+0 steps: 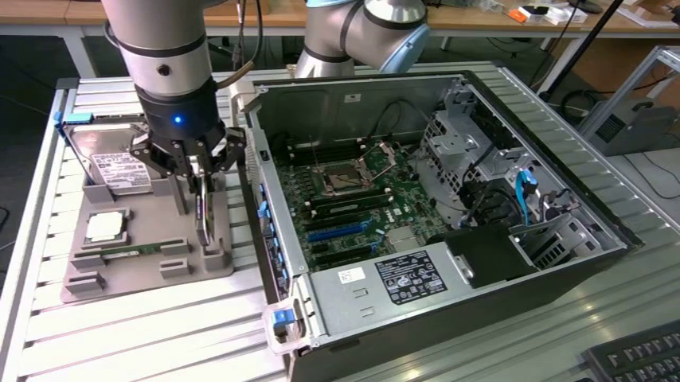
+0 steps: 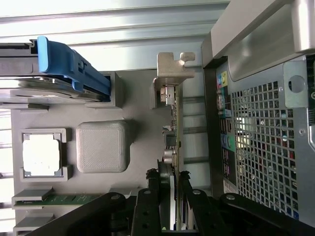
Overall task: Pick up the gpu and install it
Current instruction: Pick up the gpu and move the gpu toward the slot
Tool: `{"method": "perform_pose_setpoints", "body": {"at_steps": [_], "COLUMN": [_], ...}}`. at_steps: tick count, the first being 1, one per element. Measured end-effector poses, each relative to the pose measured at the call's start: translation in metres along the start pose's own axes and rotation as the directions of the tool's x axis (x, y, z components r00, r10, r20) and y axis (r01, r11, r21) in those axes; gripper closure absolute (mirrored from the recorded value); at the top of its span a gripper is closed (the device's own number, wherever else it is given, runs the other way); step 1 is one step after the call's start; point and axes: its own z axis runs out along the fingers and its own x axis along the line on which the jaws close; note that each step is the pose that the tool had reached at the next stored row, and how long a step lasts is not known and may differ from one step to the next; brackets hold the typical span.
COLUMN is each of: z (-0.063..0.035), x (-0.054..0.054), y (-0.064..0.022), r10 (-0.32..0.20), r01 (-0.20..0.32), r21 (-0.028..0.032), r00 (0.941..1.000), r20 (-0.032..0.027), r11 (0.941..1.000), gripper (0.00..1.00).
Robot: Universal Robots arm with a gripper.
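- fingers [image 1: 178, 188] [image 2: 147, 201] closed partway onto the gpu [image 1: 203, 216] [image 2: 175, 123], one on each face, gripping its upper edge
- gpu is held on edge just above the grey holder tray [image 1: 127, 277], at the side nearest the open computer case [image 1: 531, 263]
- silver bracket end points away from the wrist
- hard drive [image 1: 111, 167], CPU [image 1: 104, 227] and memory stick [image 1: 133, 251] sit in the same tray
- tray and case rest on the tabletop [image 1: 138, 334]

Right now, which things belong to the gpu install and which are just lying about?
Job: gpu, hand at it, open computer case.
Lying about: hard drive, processor, memory stick, keyboard.
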Motion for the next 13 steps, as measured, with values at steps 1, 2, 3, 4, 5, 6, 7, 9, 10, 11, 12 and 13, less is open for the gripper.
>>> {"method": "perform_pose_setpoints", "body": {"at_steps": [1, 2, 3, 4, 5, 6, 7, 9, 10, 11, 12, 13], "z": [-0.0002, -0.0003, -0.0005, -0.0007, -0.0008, -0.0009, -0.0012, -0.0018, -0.0021, -0.0023, -0.0026, -0.0029], "x": [0.0, 0.0, 0.0, 0.0, 0.0, 0.0, 0.0, 0.0, -0.0001, -0.0001, -0.0001, -0.0001], "y": [0.0, 0.0, 0.0, 0.0, 0.0, 0.0, 0.0, 0.0, 0.0001, 0.0001, 0.0001, 0.0001], "r10": [0.0, 0.0, 0.0, 0.0, 0.0, 0.0, 0.0, 0.0, 0.0, 0.0, 0.0, 0.0], "r01": [0.0, 0.0, 0.0, 0.0, 0.0, 0.0, 0.0, 0.0, 0.0, 0.0, 0.0, 0.0], "r21": [0.0, -0.0001, 0.0, 0.0, 0.0, 0.0, 0.0001, 0.0001, 0.0001, 0.0001, 0.0001, 0.0], "r00": [1.0, 1.0, 1.0, 1.0, 1.0, 1.0, 1.0, 1.0, 1.0, 1.0, 1.0, 1.0], "r20": [0.0, 0.0, 0.0, 0.0, 0.0, 0.0, -0.0001, -0.0001, -0.0001, 0.0, -0.0001, -0.0001], "r11": [1.0, 1.0, 1.0, 1.0, 1.0, 1.0, 1.0, 1.0, 1.0, 1.0, 1.0, 1.0], "gripper": [0.73, 0.73, 0.73, 0.73, 0.73, 0.73, 0.73, 0.73, 0.73, 0.73, 0.73, 0.73]}}
